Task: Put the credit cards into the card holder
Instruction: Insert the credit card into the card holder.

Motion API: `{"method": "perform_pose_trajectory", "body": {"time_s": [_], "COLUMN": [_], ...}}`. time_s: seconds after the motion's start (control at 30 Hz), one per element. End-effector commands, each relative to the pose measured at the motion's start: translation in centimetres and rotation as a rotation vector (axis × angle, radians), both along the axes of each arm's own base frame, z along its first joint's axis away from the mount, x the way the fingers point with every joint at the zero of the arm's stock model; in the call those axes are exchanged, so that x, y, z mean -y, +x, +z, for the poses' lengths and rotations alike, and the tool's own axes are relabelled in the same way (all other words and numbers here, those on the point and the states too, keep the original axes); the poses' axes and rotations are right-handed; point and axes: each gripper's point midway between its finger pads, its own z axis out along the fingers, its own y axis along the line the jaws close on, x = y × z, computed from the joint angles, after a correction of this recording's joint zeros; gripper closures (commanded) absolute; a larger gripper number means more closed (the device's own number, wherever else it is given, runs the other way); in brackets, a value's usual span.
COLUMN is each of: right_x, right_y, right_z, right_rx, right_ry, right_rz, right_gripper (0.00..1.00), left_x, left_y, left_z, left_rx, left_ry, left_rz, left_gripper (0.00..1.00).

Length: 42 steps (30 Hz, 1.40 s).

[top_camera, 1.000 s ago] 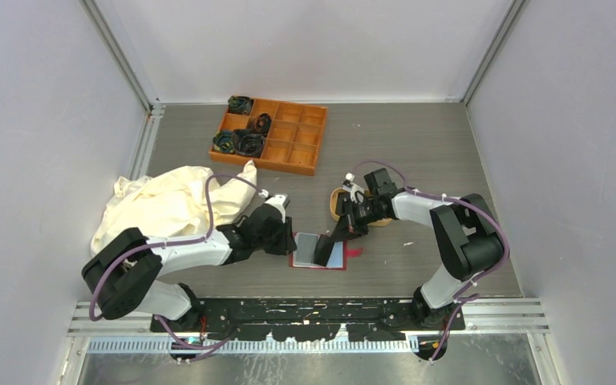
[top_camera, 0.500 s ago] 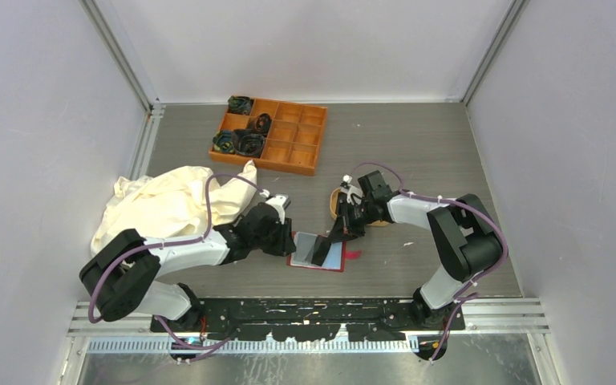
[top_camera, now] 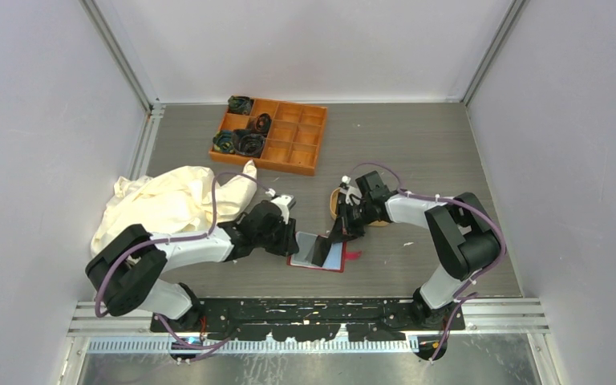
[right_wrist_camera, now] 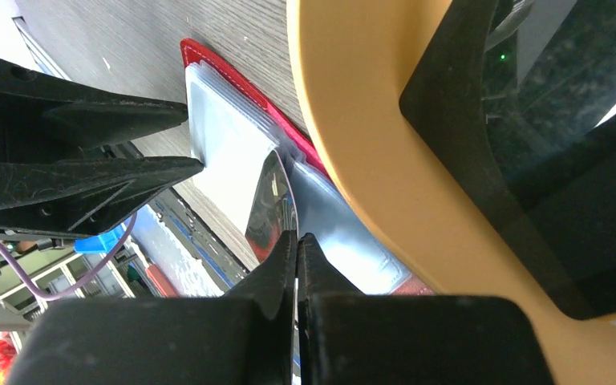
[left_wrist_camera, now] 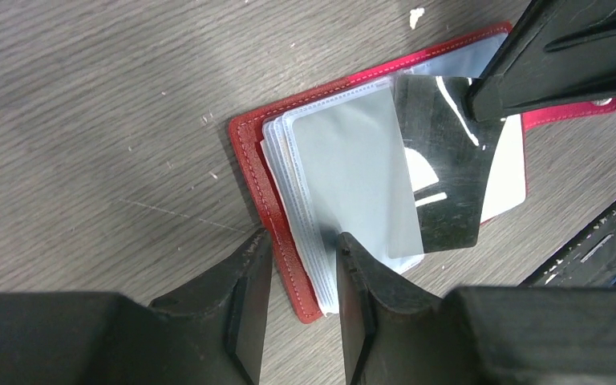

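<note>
The red card holder (top_camera: 334, 258) lies open on the table, its clear pockets up. My left gripper (top_camera: 291, 238) is closing around its left edge; in the left wrist view the gripper (left_wrist_camera: 302, 241) has one finger outside the red cover (left_wrist_camera: 249, 152) and one on the pocket stack. My right gripper (top_camera: 335, 234) is shut on a black credit card (top_camera: 319, 250), held tilted with its lower edge at the pockets. The card (left_wrist_camera: 441, 176) overlaps the top pocket. In the right wrist view the gripper (right_wrist_camera: 297, 235) grips the card (right_wrist_camera: 266, 204) above the holder (right_wrist_camera: 208, 60).
A tan oval tray (top_camera: 335, 204) sits behind the holder, mostly under my right arm; its rim (right_wrist_camera: 385, 144) fills the right wrist view, with something dark inside. An orange compartment box (top_camera: 270, 135) stands at the back. A cream cloth (top_camera: 168, 204) lies at the left.
My right gripper has moved slightly left and down with the black card, bringing it closer over the holder's pockets. My left gripper has stayed on the holder's edge.
</note>
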Motion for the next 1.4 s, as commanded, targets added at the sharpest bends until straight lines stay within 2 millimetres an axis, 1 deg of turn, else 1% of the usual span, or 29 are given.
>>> {"method": "perform_pose_trajectory", "body": {"time_s": [0.0, 0.5, 0.9, 1.13, 1.37], "right_x": [0.4, -0.2, -0.2, 0.2, 1.0], "right_y": [1.3, 1.2, 1.1, 0.3, 0.2], "right_z": [-0.8, -1.1, -1.0, -1.3, -1.5], "right_rx": [0.055, 0.051, 0.044, 0.001, -0.005], "right_ry": [-0.078, -0.085, -0.083, -0.112, -0.140], "right_rz": [-0.010, 0.008, 0.016, 0.023, 0.004], "right_gripper": [0.99, 0.97, 0.97, 0.97, 0.98], "left_x": [1.5, 2.5, 2.7, 2.0, 1.3], "left_y": [0.8, 0.9, 1.0, 1.4, 1.7], "left_z": [1.0, 0.6, 0.3, 0.1, 0.0], "left_rx": [0.020, -0.005, -0.010, -0.011, -0.014], "left_ry": [-0.036, -0.049, -0.043, -0.023, -0.018], "left_rz": [-0.040, -0.068, -0.070, -0.047, -0.036], "left_gripper": [0.65, 0.66, 0.66, 0.66, 0.66]}}
